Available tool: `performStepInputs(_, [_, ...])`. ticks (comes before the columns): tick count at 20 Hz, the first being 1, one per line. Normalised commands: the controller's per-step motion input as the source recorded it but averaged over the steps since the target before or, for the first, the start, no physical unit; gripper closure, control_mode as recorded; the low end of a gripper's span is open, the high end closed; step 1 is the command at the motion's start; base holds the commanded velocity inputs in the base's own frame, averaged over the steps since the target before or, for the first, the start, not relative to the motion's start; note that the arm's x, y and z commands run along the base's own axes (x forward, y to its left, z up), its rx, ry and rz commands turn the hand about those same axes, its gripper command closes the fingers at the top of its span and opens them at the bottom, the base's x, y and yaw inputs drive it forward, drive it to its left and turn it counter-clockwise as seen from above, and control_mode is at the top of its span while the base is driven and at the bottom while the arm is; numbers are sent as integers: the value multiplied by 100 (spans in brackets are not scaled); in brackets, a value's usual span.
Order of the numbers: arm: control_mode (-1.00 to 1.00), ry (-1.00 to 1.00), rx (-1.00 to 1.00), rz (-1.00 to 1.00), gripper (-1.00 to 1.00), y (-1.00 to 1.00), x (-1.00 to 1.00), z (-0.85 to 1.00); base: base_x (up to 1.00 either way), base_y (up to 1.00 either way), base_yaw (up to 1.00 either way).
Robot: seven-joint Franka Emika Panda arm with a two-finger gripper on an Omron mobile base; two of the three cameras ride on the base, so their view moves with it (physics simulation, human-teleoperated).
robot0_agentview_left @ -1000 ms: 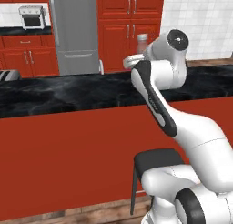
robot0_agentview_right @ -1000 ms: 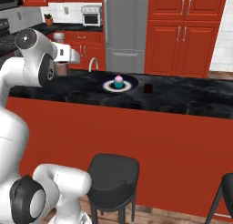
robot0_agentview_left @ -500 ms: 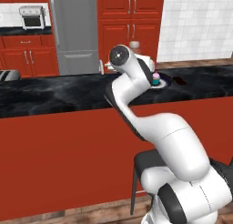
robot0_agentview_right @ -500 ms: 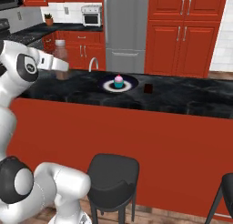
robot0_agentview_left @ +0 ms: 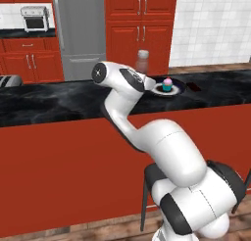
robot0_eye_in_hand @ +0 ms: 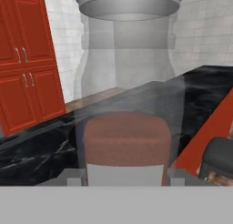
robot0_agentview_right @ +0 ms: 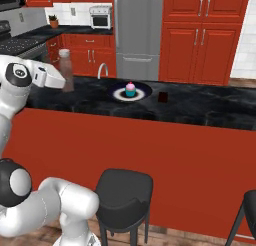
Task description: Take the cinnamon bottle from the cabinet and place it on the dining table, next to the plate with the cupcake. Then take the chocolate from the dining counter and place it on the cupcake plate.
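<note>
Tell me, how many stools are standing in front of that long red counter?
2. One black stool stands beside the robot, in front of the red panel of the dining counter; a second stool is cut off at the right edge. More may be out of frame.

- In the left base view the arm's white link covers the lower half of the cinnamon bottle; its cap and upper body show at 12 o'clock of that link.
- The hand itself is masked in the right base view by its white housing, so the fingers cannot be made out.
- The plate is overlapped at its 9 o'clock edge by the arm.
- In the hand view the bottle is cut off at the top edge.
- The dark item on the bench, at 3 o'clock of the plate, is too small to identify.
</note>
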Motion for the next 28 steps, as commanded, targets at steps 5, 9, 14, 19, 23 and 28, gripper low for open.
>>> performStepInputs(5, [-100,0,9,-6,100,-3,19,-1,0,0,0])
performStepInputs(9, [-100,1,10,0,100,-23,26,-5,0,0,0])
performStepInputs(14, [-100,1,3,0,100,-20,42,-20,0,0,0])
performStepInputs(19, [-100,0,-1,-2,100,-3,45,-40,0,0,0])
performStepInputs(23, [-100,-1,-3,-4,100,0,45,-34,0,0,0])
performStepInputs(28, [-100,1,-4,-5,100,-5,38,-19,0,0,0])
